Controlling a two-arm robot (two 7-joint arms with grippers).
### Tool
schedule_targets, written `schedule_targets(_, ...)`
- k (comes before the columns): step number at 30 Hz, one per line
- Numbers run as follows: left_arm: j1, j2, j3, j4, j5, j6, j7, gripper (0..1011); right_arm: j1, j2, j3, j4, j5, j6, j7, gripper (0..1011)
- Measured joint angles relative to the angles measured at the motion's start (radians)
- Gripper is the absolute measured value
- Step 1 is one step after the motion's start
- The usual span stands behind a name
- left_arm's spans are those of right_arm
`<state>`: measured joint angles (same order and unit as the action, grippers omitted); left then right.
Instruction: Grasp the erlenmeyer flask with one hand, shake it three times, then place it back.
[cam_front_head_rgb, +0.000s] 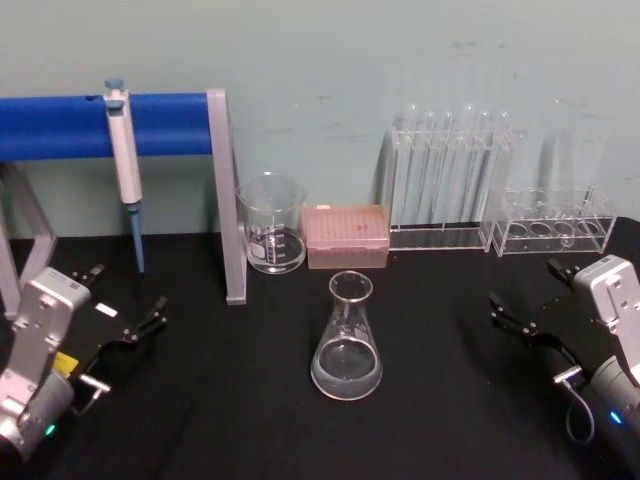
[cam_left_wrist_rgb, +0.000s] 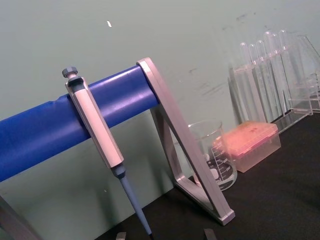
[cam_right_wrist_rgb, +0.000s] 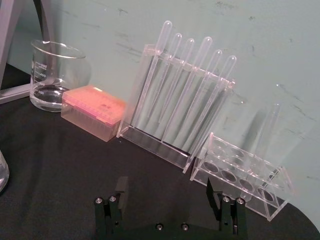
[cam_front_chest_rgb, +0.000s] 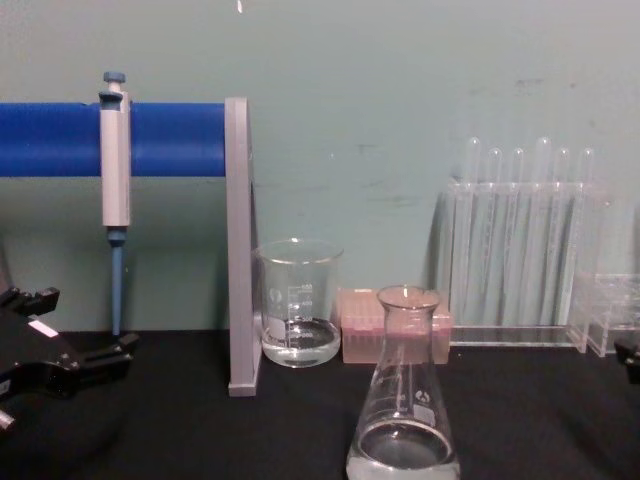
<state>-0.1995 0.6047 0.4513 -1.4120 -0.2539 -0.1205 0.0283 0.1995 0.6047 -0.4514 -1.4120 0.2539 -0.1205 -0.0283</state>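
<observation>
Front and centre: erlenmeyer flask (cam_front_head_rgb: 347, 340) upright on black tabletop (cam_front_head_rgb: 220, 400), bit of clear liquid in bottom. Over at left edge, left gripper (cam_front_head_rgb: 128, 295) sits low, fingers spread wide, empty. Same deal at right edge for right gripper (cam_front_head_rgb: 525, 288) (fingers wide apart, holding nothing). Both well apart from flask. Behind flask: beaker (cam_front_head_rgb: 272, 225), pink tip box (cam_front_head_rgb: 346, 236) just beside it, test tube rack (cam_front_head_rgb: 450, 185) farther right. Off left, pipette (cam_front_head_rgb: 125, 150) hangs on blue bar (cam_front_head_rgb: 50, 125).

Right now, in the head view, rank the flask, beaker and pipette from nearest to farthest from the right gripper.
1. Erlenmeyer flask, centre of the table, nearest the right gripper.
2. Beaker, at the back, left of centre.
3. Pipette, hanging far left.
</observation>
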Motion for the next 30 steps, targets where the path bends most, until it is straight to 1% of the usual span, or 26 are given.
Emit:
schedule_targets(26,0.0,0.0,0.0,0.0,0.0,0.0,0.0,1001,0.0,0.0,0.0,0.0,0.0,0.0,0.0,1000)
schedule_targets(30,0.0,0.0,0.0,0.0,0.0,0.0,0.0,1001,0.0,0.001,0.008,-0.001,-0.002,0.005,0.019,1000)
